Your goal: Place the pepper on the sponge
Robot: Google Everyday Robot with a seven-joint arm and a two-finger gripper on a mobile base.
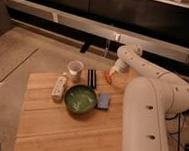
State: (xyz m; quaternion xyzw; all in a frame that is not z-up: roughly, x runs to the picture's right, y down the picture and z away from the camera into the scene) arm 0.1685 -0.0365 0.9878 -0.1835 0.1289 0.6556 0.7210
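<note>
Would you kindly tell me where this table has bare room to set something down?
The widest bare wood is the near part of the table, in front of the green bowl and sponge. A narrow strip lies left of the bottle. The far edge is crowded: cup, black block, pepper, with the gripper beside it.

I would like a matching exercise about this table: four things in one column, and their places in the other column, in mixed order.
1. pepper
2. sponge
3. cup
4. gripper

a. beside the green bowl, on its right in the picture
b. close above the pepper
c. left of the black block
d. lying on the table, right of the black block

Pairs: 1-d, 2-a, 3-c, 4-b.
</note>
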